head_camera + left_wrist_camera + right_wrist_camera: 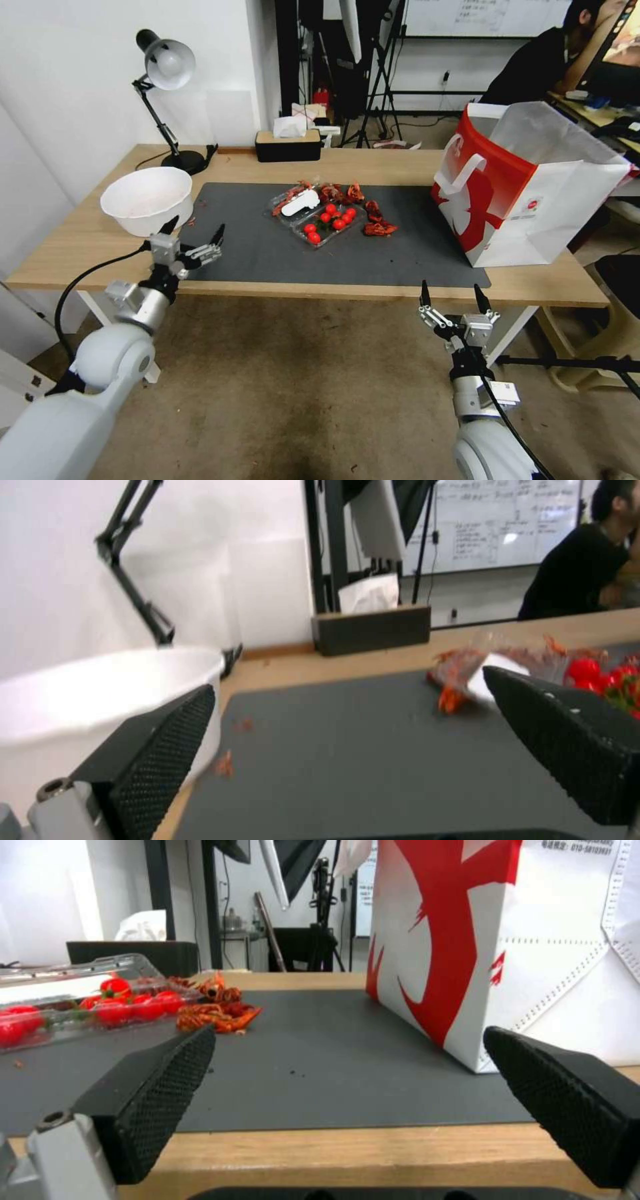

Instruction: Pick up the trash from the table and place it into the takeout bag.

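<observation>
Red-and-white takeout bag (527,187) stands at the dark mat's (267,253) far-right corner on the bench (60,247); red scraps (379,228) lie mid-mat. Left pincer (193,235) hangs spread beside the white bowl (147,199). Right pincer (453,297), spread, hovers off the mat's near edge, before the bag.

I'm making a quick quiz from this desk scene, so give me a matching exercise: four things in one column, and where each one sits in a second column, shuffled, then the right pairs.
Things:
1. white bowl
2. takeout bag
3. tray of cherry tomatoes
4. desk lamp

Places:
A. middle of the dark mat
B. back left corner of the table
C. right end of the table, standing upright
D. left end, just ahead of the open left gripper

Pairs: 1-D, 2-C, 3-A, 4-B
</observation>
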`<state>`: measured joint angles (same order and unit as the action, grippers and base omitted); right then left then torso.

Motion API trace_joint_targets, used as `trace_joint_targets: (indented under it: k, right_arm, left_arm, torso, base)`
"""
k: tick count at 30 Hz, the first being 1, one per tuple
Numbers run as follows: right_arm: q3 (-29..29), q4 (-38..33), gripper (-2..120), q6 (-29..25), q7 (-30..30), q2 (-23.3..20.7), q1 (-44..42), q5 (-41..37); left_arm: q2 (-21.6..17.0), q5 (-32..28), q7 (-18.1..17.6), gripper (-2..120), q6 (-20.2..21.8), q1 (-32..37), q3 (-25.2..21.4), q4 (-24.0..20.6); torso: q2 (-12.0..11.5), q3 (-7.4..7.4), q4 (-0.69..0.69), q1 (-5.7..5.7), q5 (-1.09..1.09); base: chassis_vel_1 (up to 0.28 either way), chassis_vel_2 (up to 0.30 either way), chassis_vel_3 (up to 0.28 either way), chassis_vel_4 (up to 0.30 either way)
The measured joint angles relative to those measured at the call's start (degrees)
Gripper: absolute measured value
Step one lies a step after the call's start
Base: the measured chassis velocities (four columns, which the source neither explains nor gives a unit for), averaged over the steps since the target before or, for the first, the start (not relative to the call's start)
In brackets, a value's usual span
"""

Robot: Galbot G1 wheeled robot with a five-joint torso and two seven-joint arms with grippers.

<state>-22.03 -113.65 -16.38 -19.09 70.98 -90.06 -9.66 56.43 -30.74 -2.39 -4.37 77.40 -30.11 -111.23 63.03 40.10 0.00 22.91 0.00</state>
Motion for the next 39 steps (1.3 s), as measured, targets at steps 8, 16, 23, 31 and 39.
trace_joint_targets:
  k: [8,16,23,31,39]
  right_arm:
    - [0.01,-0.3,100,0.0,-0.01,0.12,-0.33,0.08]
    - [0.11,-0.44,100,0.05,-0.01,0.36,-0.6,0.27]
    - [0.25,-0.44,100,0.11,0.0,0.37,-0.53,0.3]
    - [0.39,-0.23,100,0.12,-0.01,0.37,-0.58,0.31]
    - [0.72,0.0,100,0.12,-0.35,0.34,-0.55,0.31]
  left_arm:
    - [3.88,3.77,-0.12,100,-2.12,6.67,-2.0,-1.11]
    - [5.72,4.79,0.06,100,-4.95,10.78,-3.11,-1.42]
    - [5.82,4.85,0.12,100,-5.53,10.95,-3.45,-1.43]
    - [6.25,5.07,0.16,100,-5.54,10.99,-3.49,-1.56]
    - [6.66,5.44,0.88,100,-6.18,11.09,-3.5,-1.45]
  torso:
    - [0.0,0.0,0.0,0.0,0.01]
    - [0.0,0.0,0.0,0.0,0.0]
    - [0.0,0.0,-0.01,0.01,0.0]
    - [0.0,0.0,0.0,0.01,0.0]
    - [0.0,0.0,0.0,0.01,0.0]
  base:
    - [0.0,0.0,0.0,0.0]
    - [0.0,0.0,0.0,0.0]
    - [0.0,0.0,0.0,0.0]
    - [0.0,0.0,0.0,0.0]
    - [0.0,0.0,0.0,0.0]
